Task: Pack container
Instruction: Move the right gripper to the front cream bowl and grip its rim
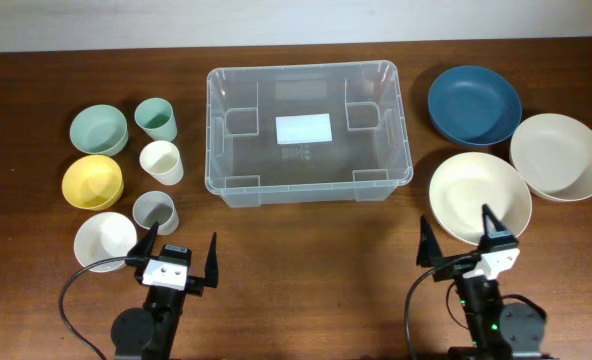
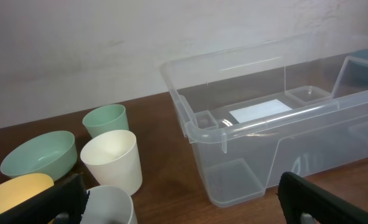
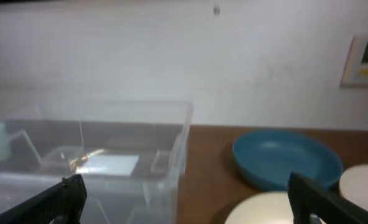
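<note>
Container: the clear plastic container (image 1: 309,188) sat empty at the middle of the table (image 1: 36,120), its long side facing both arms and a white label on its base.
Left gripper: the left gripper (image 1: 181,250) was spread wide and held nothing, near a grey cup (image 1: 156,210).
Right gripper: the right gripper (image 1: 457,232) was equally wide and empty, just beside a cream bowl (image 1: 479,197).
Handling: probably light, thin-walled, slick and slightly flexible; the rim looked the likeliest place to pinch.
</note>
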